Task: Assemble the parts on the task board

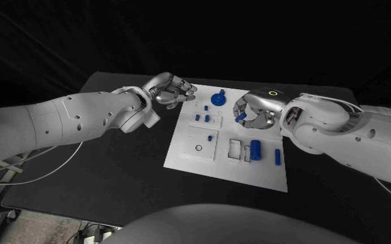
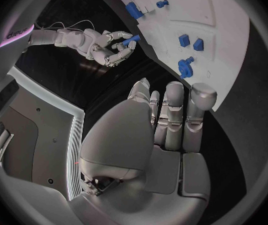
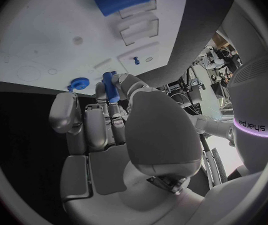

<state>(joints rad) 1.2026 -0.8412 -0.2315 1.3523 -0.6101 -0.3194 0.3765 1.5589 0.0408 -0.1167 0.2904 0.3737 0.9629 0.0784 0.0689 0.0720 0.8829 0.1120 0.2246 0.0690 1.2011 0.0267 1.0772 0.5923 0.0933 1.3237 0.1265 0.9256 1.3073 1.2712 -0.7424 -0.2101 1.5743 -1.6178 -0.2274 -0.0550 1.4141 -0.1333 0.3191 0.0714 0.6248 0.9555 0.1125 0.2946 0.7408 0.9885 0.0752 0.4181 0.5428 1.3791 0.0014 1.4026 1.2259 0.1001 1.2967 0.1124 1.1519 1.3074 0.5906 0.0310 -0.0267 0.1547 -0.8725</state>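
Head view showed the white task board (image 1: pixel 183 156) lying in the middle of the black table (image 1: pixel 98 170), with both arms reaching in over its far end. The left hand (image 1: pixel 169 91) hovered at the board's far left corner with its fingers curled in; nothing was seen in them. In the left wrist view those fingers (image 2: pixel 171 112) lay side by side, pressed together and bent over the palm, empty, above the dark table just beside the board's edge.

The right hand (image 1: pixel 254 111) hung over the far right part of the board, pinching a small blue peg (image 1: pixel 241 117) between thumb and a finger. The right wrist view showed the same peg (image 3: pixel 111 90) upright between the fingertips, above the board and not touching it. The left wrist view also caught that hand (image 2: pixel 106 50) across the board with the blue piece (image 2: pixel 129 41) at its fingertips.

On the board, a round blue knob (image 1: pixel 218 98) stood near the far edge, just beside the right hand. A few small blue blocks (image 1: pixel 202 118) sat toward the middle. A blue cylinder (image 1: pixel 255 149) lay on the near right, beside two open rectangular slots, and a slim blue bar (image 1: pixel 278 157) lay just to the right of it near the board's edge. A dark ring (image 1: pixel 199 149) marked a square plate on the near left, with a small blue pin (image 1: pixel 210 138) beside it.
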